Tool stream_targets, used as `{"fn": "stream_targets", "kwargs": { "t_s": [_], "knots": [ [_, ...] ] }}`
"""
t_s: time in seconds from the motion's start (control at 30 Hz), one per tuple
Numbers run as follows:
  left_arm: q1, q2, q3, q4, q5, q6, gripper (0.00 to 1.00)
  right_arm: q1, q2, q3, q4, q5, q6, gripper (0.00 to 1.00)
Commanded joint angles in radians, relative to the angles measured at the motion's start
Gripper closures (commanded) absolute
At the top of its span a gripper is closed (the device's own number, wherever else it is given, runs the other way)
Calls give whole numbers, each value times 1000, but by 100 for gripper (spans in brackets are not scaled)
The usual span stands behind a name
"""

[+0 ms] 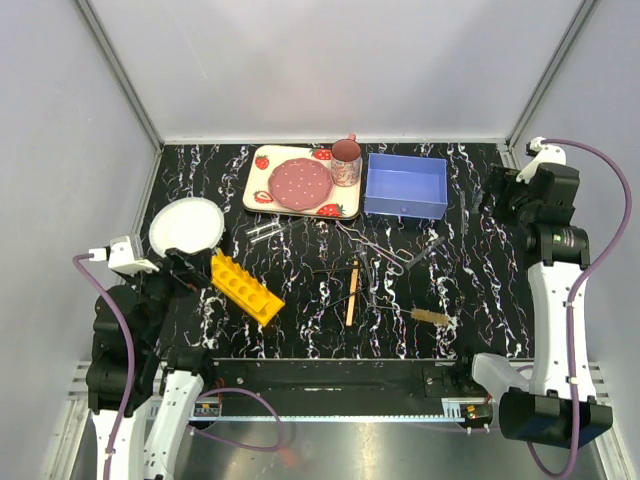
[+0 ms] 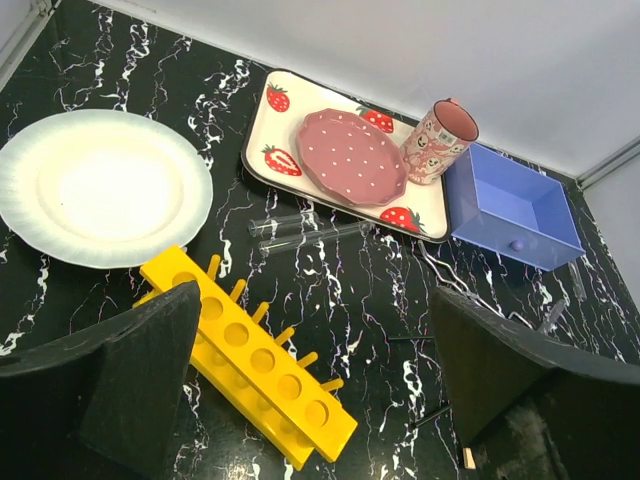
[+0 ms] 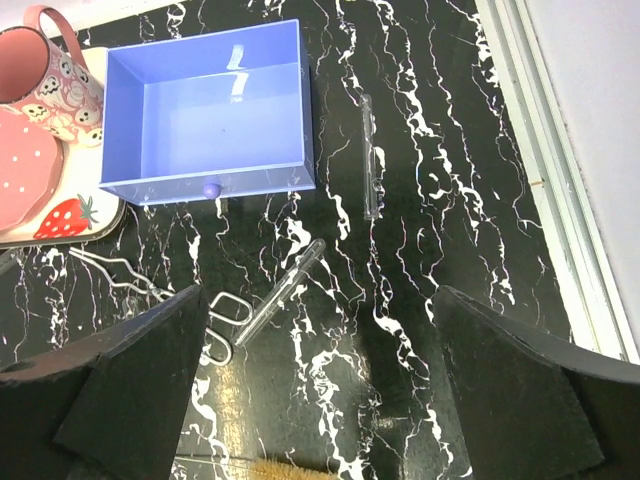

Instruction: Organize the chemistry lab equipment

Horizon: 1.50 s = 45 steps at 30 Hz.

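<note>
The yellow rack [image 1: 245, 288] [image 2: 250, 365] lies at the left of the black table, just in front of my open left gripper [image 1: 190, 268] [image 2: 315, 295], which holds nothing. Two glass tubes [image 1: 262, 230] [image 2: 300, 230] lie beyond it beside the tray. The wire tongs [image 1: 375, 245] [image 3: 215, 325], the wooden stick [image 1: 352, 292] and the tube brush [image 1: 432, 317] [image 3: 290, 470] lie mid-table. One more tube [image 3: 285, 290] rests by the tongs and another [image 3: 370, 155] beside the blue box. My right gripper [image 1: 497, 195] [image 3: 320, 295] hovers open and empty at the far right.
A blue open box [image 1: 405, 185] [image 3: 210, 110] stands at the back centre. Left of it is a strawberry-print tray [image 1: 262, 190] with a pink plate and cup. A round white plate [image 1: 187, 226] [image 2: 100, 185] sits at the left. White walls enclose the table.
</note>
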<state>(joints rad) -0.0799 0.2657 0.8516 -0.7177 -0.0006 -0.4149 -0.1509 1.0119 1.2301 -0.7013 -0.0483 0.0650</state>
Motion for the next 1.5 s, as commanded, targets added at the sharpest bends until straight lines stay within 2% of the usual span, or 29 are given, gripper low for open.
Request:
{"fn": "stream_targets", "kwargs": {
  "t_s": [0.0,0.07,0.13,0.17,0.2,0.23,0.37,0.63,0.73,0.97,1.17,1.27,1.4,1.47],
  "knots": [
    [-4,36,24,18,-6,21,1,-1,25,65,63,-18,4,0],
    [-3,50,24,18,-6,22,1,-1,19,51,103,-44,-31,0],
    [-3,81,20,27,-6,22,1,-1,-2,-1,170,-140,-126,0],
    [-4,95,18,30,28,22,1,-1,-10,-21,184,-203,-172,0],
    [-4,105,15,37,36,22,1,-1,-18,-47,177,-367,-309,0],
    [-3,131,14,43,46,25,1,1,-19,-55,168,-427,-365,0],
    [-4,187,-8,60,102,36,1,2,60,-12,122,-484,-402,0],
    [-4,248,-69,141,159,45,1,-2,381,192,37,-386,-301,0],
    [-3,247,-94,147,160,48,1,-21,447,230,48,-410,-281,0],
    [-4,199,-152,147,175,37,1,-108,689,383,43,-505,-110,0],
    [-3,239,-163,216,220,45,1,-110,870,482,0,-435,-42,3],
    [-4,282,-151,236,247,65,1,-110,964,519,-29,-372,-60,6],
    [-4,294,-169,253,251,80,1,-110,1014,523,-53,-231,-99,9],
    [-3,291,-189,262,251,79,1,-110,1019,500,-44,-213,-111,13]
  ]
}}
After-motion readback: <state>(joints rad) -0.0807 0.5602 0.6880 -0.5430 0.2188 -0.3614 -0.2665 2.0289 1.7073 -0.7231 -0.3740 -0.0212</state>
